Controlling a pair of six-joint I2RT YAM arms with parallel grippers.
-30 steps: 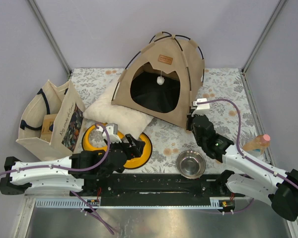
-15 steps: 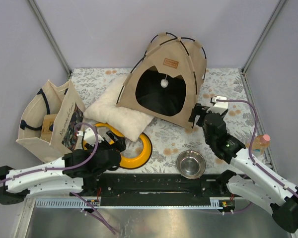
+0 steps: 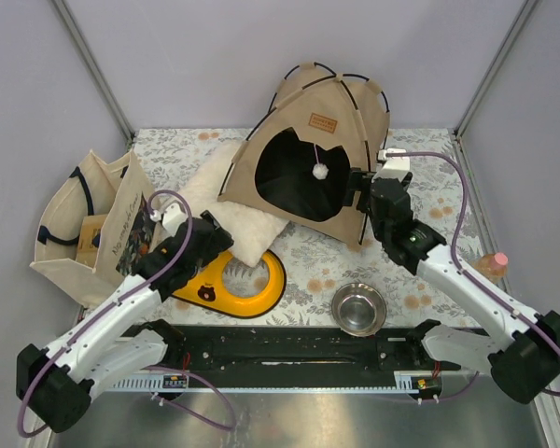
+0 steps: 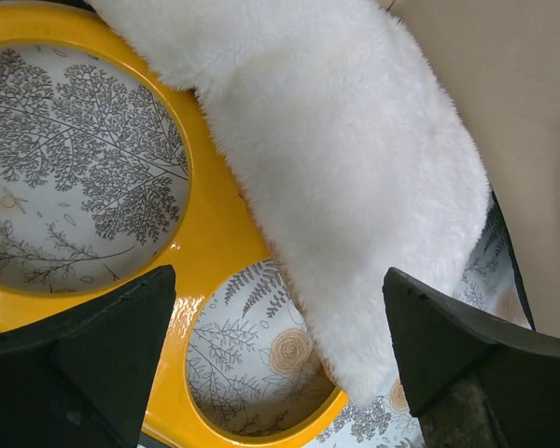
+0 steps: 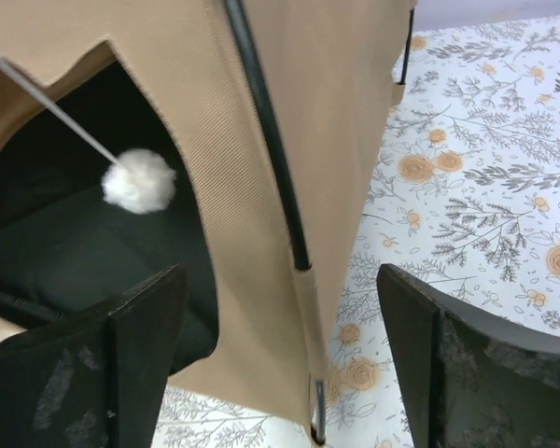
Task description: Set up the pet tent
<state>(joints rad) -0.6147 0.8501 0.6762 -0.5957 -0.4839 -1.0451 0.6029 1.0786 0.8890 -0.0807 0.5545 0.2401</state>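
Your pet tent (image 3: 355, 121) stands at the far middle of the table (image 3: 420, 154), a little to the right. Its dark doorway faces near and left, the white pompom (image 3: 320, 172) hangs in the opening and the small brown label (image 3: 323, 119) sits above it. Its front edge runs from the near right corner back toward the far left. The right arm (image 3: 448, 275) is much the nearer one. The right jaws sit at that near right corner, and the right wrist view shows them spread wide and gripping nothing. The tan canvas (image 5: 289, 75) and one black pole (image 5: 266, 140) come down into the gap between them, with the pompom (image 5: 138, 179) just to the left. So the tent lies just far and left of the right jaws, with the pole's length crossing the gap. Any pinch on that corner would, in my judgement, need only a short reach forward. The left arm (image 3: 121, 308) is well to the left. The left jaws are also wide apart and empty, hanging over the white cushion (image 4: 355, 187) and the yellow two-hole bowl stand (image 4: 215, 243), so the tent lies to their far right. The cushion (image 3: 233, 210) meets the tent's left near edge, but you cannot tell whether the canvas rests on it. Nearer you are a steel bowl (image 3: 358, 308) and the stand (image 3: 252, 285). A printed tote bag (image 3: 103, 224) stands at the far left, and a bottle (image 3: 493, 266) at the right edge.
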